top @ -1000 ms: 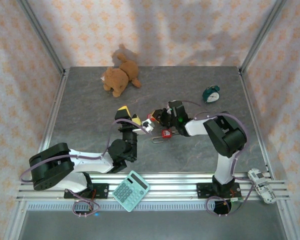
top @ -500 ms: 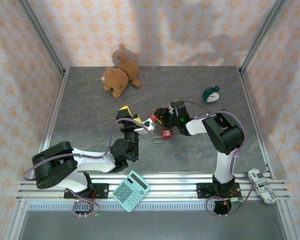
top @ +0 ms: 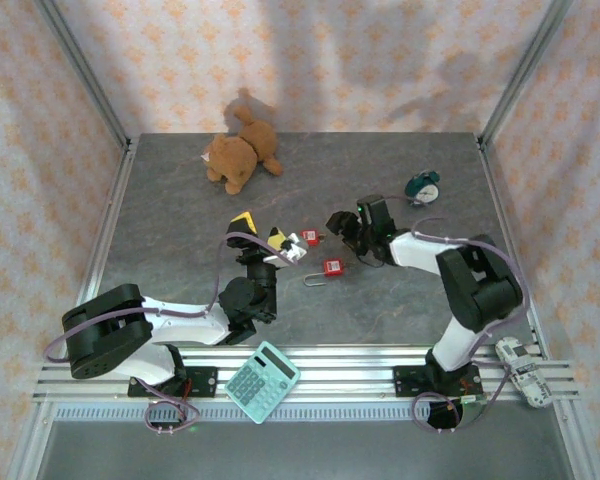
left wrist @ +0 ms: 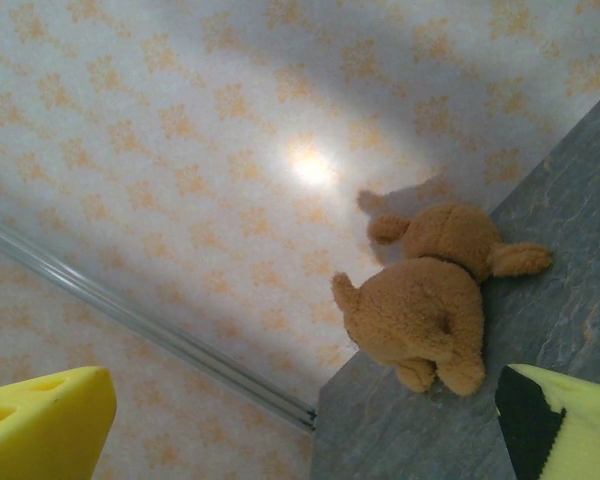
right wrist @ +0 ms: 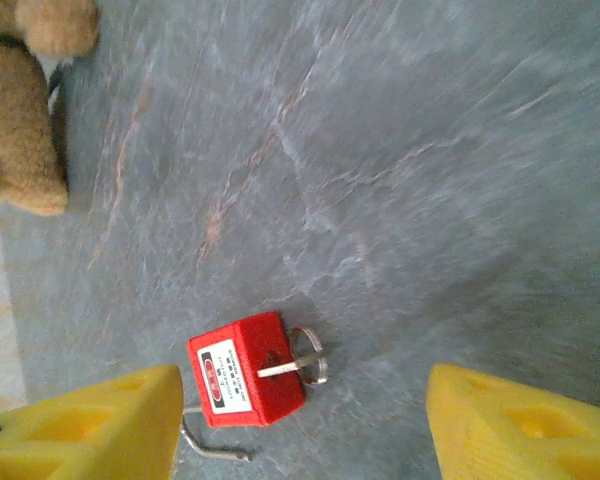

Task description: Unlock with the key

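Padlock [right wrist: 245, 370] lies untouched, left gripper [top: 260, 228] and right gripper [right wrist: 310, 430] both spread empty; pinch its key [right wrist: 285, 368] squarely before twisting.

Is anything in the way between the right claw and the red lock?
Nothing visible. The red padlock with a silver key lies on the grey table, straight ahead of the open right gripper, between its yellow fingers.
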You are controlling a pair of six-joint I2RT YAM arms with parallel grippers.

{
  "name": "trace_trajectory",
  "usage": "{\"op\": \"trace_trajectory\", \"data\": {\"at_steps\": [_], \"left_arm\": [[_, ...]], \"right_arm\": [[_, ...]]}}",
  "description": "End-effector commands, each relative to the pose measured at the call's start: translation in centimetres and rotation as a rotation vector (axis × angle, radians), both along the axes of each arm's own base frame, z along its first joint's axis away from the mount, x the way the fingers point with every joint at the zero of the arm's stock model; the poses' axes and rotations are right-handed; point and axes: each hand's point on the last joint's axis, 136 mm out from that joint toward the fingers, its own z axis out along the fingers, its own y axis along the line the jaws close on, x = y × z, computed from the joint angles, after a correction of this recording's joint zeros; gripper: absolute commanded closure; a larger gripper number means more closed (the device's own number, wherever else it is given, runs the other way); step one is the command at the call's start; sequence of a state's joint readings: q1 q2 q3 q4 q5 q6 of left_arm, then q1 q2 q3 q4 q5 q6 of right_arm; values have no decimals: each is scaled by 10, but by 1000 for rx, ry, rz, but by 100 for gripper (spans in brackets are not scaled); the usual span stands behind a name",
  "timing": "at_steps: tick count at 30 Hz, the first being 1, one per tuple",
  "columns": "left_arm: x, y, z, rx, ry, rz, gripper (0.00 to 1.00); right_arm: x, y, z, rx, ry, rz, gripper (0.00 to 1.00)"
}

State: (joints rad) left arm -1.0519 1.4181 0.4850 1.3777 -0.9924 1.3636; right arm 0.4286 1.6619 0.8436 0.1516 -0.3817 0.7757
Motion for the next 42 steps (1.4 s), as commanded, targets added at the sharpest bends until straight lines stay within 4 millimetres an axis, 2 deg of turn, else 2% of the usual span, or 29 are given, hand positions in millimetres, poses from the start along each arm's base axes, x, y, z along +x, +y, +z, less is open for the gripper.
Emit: {"op": "trace_trajectory", "data": {"at_steps": [1,2,3,5,8,9,10,12,15,17,20,22,25,27,28,29,32,33,36,39,42], "left_arm": [[0,9,22,-205,-56,22,0],[0,12,26,-232,-65,23,0],[-1,15,30,-262,-75,26,0],[-1,32,41,-366,-102,65,0],[3,61,38,-511,-110,111,0],[5,72,34,-560,-111,122,0],[8,86,29,-626,-114,141,0],[15,111,10,-700,-64,168,0],[16,160,-19,-866,-38,258,0],[13,181,-35,-880,-73,310,0],[14,175,-43,-809,-99,199,0],[14,179,-45,-812,-127,189,0],[24,185,-59,-786,-69,206,0],[29,192,-67,-806,-60,214,0],[32,194,-70,-811,-61,204,0],[34,198,-74,-813,-66,200,0],[37,214,-84,-851,-118,229,0],[39,217,-87,-863,-132,231,0],[43,216,-84,-843,-181,193,0],[53,214,-83,-851,-131,175,0],[60,209,-87,-834,-67,165,0]], "right_arm": [[-9,-31,33,-162,-65,-14,33],[-11,-34,52,-177,-105,-2,30],[-15,-36,70,-190,-146,15,14],[-23,-46,116,-235,-256,27,1],[-36,-89,175,-371,-419,-128,1],[-40,-100,188,-409,-473,-170,1],[-44,-113,199,-458,-536,-210,1],[-53,-133,205,-483,-582,-312,1],[-55,-154,201,-596,-626,-384,1],[-52,-161,193,-680,-601,-392,1],[-44,-162,181,-776,-611,-369,1],[-43,-169,178,-806,-637,-409,1],[-40,-170,167,-932,-711,-331,1],[-36,-164,151,-1084,-729,-162,1],[-34,-161,135,-1147,-710,-64,1],[-32,-165,124,-1176,-682,-55,1],[-27,-165,98,-1170,-677,-57,1],[-26,-165,96,-1158,-692,-71,1],[-22,-168,72,-1131,-682,-83,1],[-21,-183,53,-1066,-667,-144,1],[-18,-191,53,-1044,-676,-188,1]]}}
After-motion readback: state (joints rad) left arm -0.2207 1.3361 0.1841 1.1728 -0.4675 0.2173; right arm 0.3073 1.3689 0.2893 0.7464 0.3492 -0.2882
